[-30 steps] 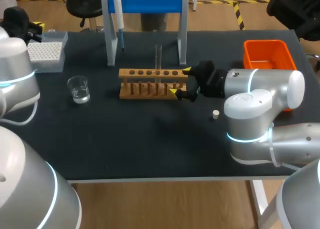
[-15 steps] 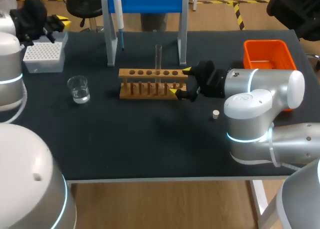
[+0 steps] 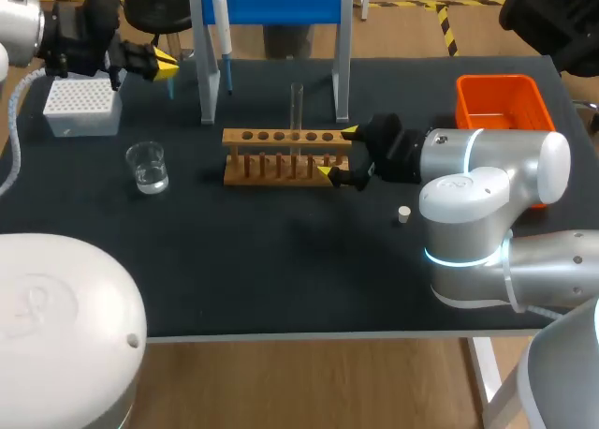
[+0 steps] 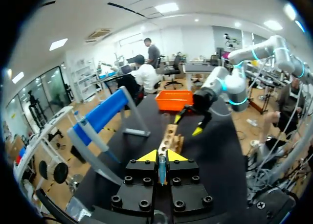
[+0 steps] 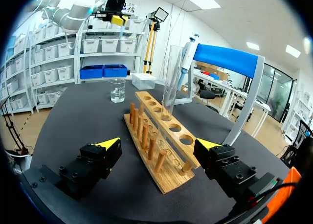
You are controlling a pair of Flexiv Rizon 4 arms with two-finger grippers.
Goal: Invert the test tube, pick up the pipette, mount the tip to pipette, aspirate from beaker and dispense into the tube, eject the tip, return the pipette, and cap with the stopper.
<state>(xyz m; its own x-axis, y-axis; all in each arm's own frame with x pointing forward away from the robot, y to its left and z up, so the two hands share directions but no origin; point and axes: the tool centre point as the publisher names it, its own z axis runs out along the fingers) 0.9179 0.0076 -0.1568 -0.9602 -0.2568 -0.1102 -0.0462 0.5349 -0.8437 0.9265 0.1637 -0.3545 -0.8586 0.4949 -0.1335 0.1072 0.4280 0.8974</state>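
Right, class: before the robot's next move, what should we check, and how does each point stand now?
1. Test tube upright in the rack: ok.
2. Pipette hanging on its stand: ok.
3. Left gripper free for the pipette: not ok, it is clamped on a thin blue piece.
4. Right gripper open: ok.
5. Liquid in beaker: ok.
6. Stopper lying free, apart from the rack: ok.
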